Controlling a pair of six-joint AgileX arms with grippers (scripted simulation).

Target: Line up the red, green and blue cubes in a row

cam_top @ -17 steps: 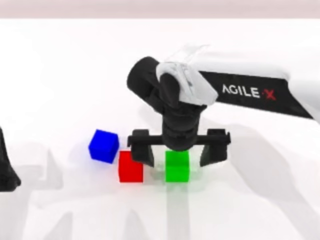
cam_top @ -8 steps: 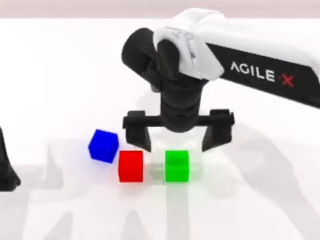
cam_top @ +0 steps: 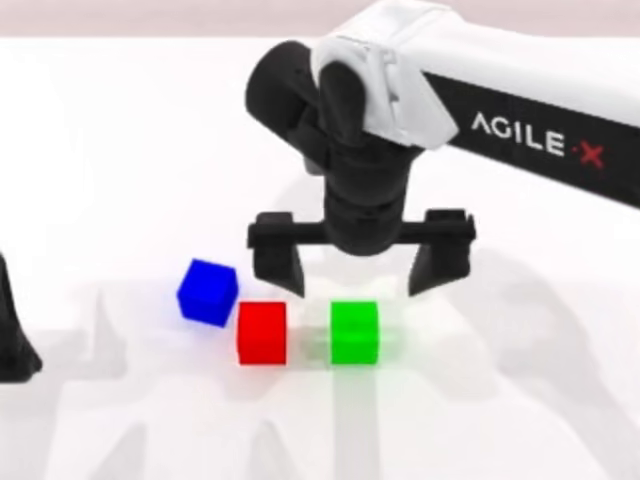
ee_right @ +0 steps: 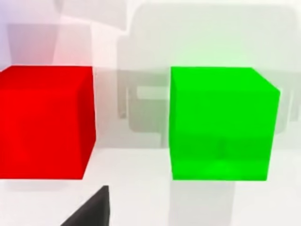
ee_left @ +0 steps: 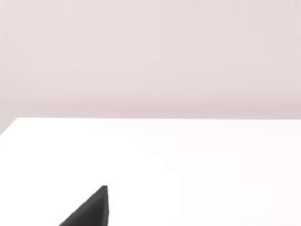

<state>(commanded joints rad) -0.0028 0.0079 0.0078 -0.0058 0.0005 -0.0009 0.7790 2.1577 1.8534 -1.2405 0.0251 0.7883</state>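
The red cube [cam_top: 262, 333] and the green cube [cam_top: 355, 333] sit side by side on the white table with a small gap between them. Left of the red cube and slightly farther back, the blue cube [cam_top: 208, 292] lies turned at an angle, its corner close to the red one. My right gripper [cam_top: 355, 280] hangs open above and just behind the green cube, holding nothing. The right wrist view looks down on the red cube [ee_right: 44, 122] and the green cube [ee_right: 218, 122], with one dark fingertip [ee_right: 91, 209] low in the picture. My left arm [cam_top: 12, 340] is parked at the table's left edge.
The white table [cam_top: 120, 150] stretches around the cubes on all sides. The left wrist view holds only the table top [ee_left: 188, 165], a pale wall behind it and one fingertip [ee_left: 91, 209].
My right gripper, which straddled the green cube a second ago, has lifted up and back from it, still open. None of the three cubes has moved.
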